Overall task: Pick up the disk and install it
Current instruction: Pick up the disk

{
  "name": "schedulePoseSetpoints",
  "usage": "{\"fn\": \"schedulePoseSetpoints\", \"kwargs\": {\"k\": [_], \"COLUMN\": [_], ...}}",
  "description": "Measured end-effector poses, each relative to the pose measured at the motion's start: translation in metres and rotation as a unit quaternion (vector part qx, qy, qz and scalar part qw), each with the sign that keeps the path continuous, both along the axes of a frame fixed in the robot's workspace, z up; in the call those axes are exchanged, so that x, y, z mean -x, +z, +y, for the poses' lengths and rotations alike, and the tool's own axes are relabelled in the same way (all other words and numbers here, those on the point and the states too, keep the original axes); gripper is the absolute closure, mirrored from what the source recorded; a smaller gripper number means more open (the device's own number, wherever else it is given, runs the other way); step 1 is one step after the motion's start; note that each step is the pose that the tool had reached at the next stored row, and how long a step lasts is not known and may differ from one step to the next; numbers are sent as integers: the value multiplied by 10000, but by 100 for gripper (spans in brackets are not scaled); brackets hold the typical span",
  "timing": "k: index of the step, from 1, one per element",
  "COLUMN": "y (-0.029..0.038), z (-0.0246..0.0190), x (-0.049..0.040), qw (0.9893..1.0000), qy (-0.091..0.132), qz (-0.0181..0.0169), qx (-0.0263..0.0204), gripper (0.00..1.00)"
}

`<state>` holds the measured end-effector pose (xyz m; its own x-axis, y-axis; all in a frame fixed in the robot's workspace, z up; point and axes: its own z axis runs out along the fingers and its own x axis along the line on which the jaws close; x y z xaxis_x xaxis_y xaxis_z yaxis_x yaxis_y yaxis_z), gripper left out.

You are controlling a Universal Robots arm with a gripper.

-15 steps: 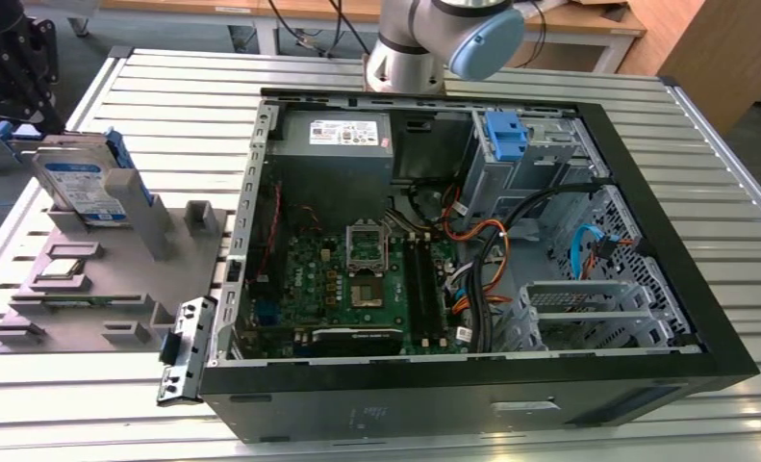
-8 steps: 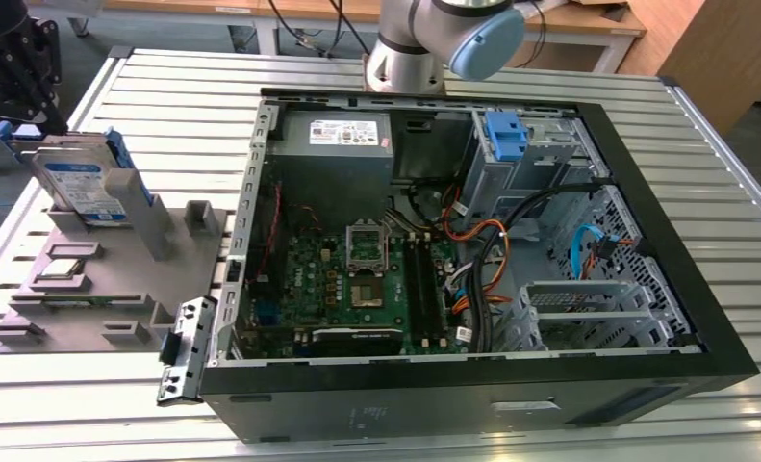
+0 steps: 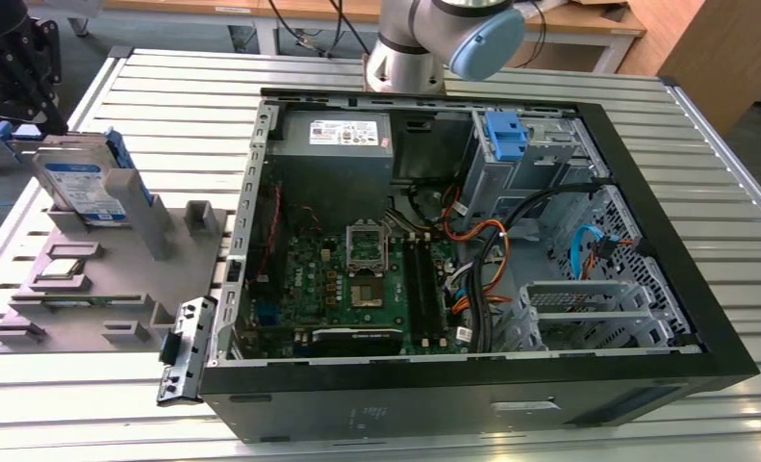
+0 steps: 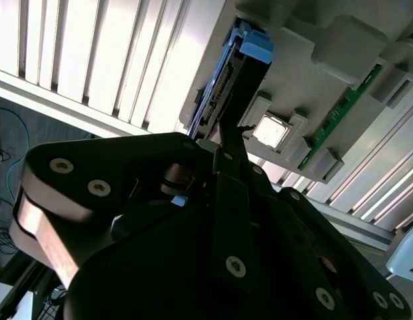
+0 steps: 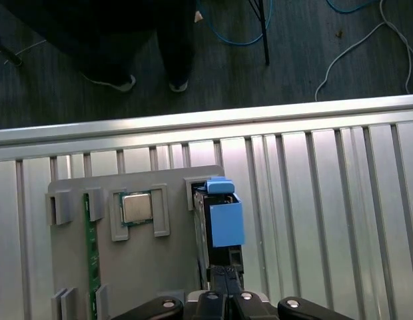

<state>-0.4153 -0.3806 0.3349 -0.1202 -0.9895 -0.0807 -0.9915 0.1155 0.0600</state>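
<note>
The disk [image 3: 85, 188] stands on edge in a grey holder [image 3: 98, 289] on the exterior view's left, silver with a blue-and-white label and a blue bracket. My gripper [image 3: 34, 115] hangs just above and beside its upper end. In the first wrist view the disk [image 5: 225, 223] is seen edge-on, and my gripper [image 5: 226, 293] lies in line with its connector end. In the second wrist view the gripper [image 4: 226, 133] tapers to a thin tip right at the connector edge of the disk [image 4: 226, 73]. The jaws look pressed together with nothing between them.
An open computer case [image 3: 726, 318] lies on the slatted metal table, with a blue bracket in its drive bay [image 3: 509, 135] at the far side. The holder [image 5: 160, 267] also carries a processor chip [image 5: 135, 208] and a green memory stick [image 5: 91, 253]. A person's shoes [image 5: 120, 83] stand beyond the table edge.
</note>
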Motion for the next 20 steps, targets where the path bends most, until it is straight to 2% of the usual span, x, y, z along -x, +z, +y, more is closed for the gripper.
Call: {"fn": "schedulePoseSetpoints", "kwargs": {"k": [1, 2, 3, 5, 6, 8, 11, 12, 16, 20], "y": [0, 0, 0, 0, 0, 0, 0, 0, -3, -12], "z": [0, 0, 0, 0, 0, 0, 0, 0, 0, 0], "x": [0, 0, 0, 0, -1, -1, -1, -1, -2, -2], "qw": [10000, 10000, 10000, 10000, 10000, 10000, 10000, 10000, 10000, 9999], "qy": [0, 0, 0, 0, 0, 0, 0, 0, 3, 109], "qz": [0, 0, 0, 0, 0, 0, 0, 0, 0, 0], "qx": [0, 0, 0, 0, 0, 0, 0, 0, 0, 2], "gripper": [89, 83, 83, 71, 71, 59, 53, 47, 47, 47]}}
